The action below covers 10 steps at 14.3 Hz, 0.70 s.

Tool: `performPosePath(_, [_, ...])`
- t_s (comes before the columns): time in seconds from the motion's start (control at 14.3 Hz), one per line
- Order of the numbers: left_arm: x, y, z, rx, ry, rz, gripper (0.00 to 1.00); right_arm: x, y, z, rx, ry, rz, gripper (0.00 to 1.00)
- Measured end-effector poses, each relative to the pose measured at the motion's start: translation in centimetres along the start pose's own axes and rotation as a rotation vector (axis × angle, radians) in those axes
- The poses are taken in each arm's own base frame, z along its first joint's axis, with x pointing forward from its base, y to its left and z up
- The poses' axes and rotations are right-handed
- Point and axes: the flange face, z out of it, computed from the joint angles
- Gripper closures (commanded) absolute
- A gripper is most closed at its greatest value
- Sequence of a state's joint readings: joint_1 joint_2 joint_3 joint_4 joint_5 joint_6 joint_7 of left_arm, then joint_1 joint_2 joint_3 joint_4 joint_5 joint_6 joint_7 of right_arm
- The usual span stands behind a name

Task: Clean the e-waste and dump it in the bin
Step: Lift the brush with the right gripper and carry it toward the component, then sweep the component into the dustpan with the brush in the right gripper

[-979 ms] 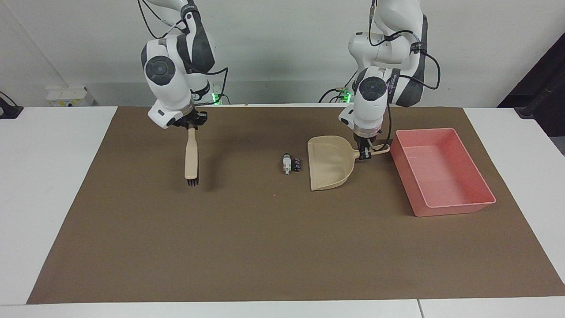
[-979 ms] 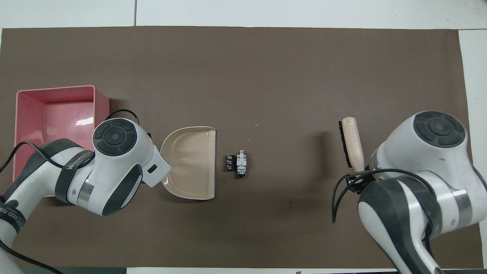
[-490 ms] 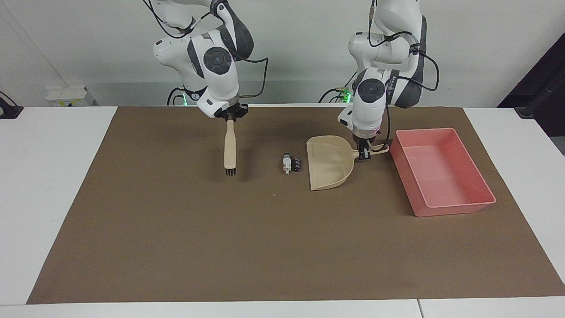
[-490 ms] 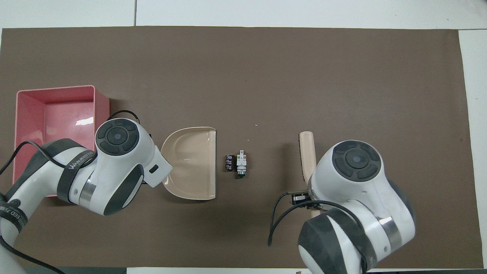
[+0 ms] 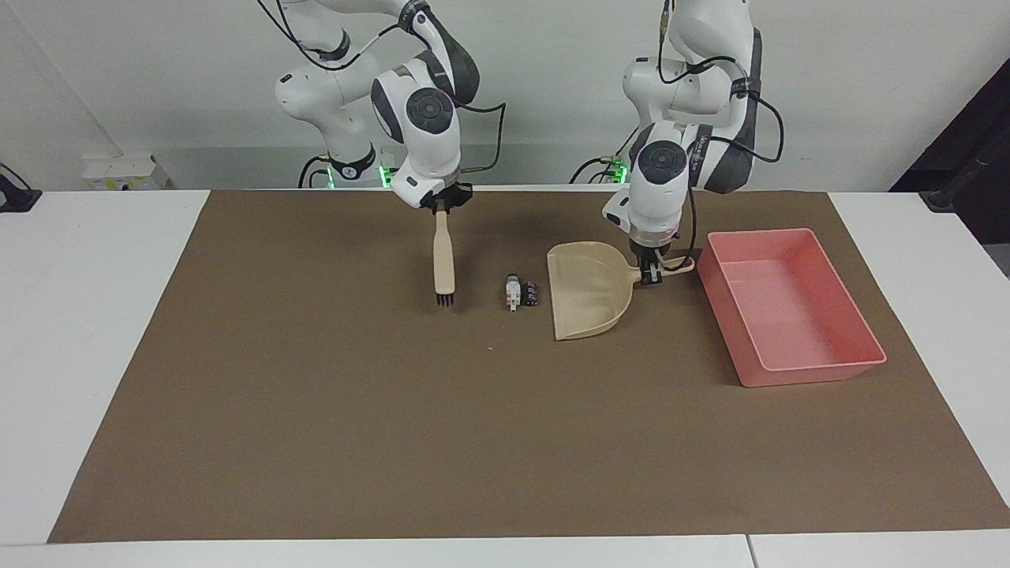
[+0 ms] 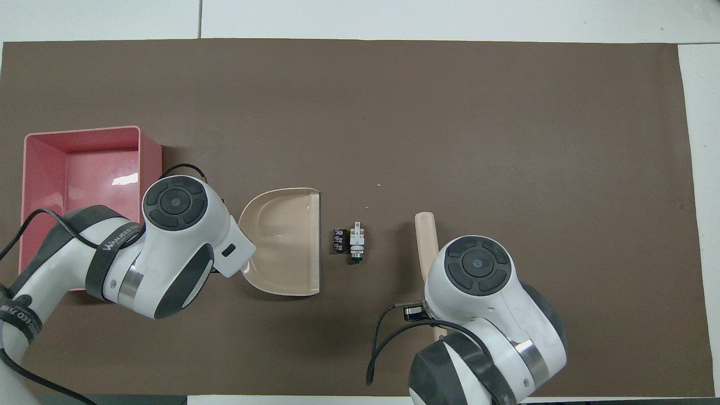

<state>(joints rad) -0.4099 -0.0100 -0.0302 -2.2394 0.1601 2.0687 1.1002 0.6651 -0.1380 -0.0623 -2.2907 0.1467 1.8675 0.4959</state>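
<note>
While the right gripper (image 5: pixel 443 207) is holding the brush (image 5: pixel 444 264) roughly level, the e-waste (image 5: pixel 521 293) is lying beside its bristles, toward the dustpan (image 5: pixel 588 300). The left gripper (image 5: pixel 652 274) is clamping the dustpan handle, the bin (image 5: pixel 789 308) just beside it. A fast sweep could be flicking the parts past the dustpan lip.

You can read one marking only — pale capital lettering on the dark band around the left arm (image 6: pixel 109 253), above the left gripper (image 5: pixel 652 276); it looks like "WANJEED", though the last letters are unsure. Nothing else carries text you could read — no numbers, no signs.
</note>
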Motion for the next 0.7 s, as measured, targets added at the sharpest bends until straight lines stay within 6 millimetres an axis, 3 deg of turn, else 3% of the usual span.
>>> performPosePath(0.7, [0.0, 0.1, 0.2, -0.004, -0.002, -0.007, 1.00, 2.2, -3.0, 3.9, 0.028, 0.045, -0.011, 1.00])
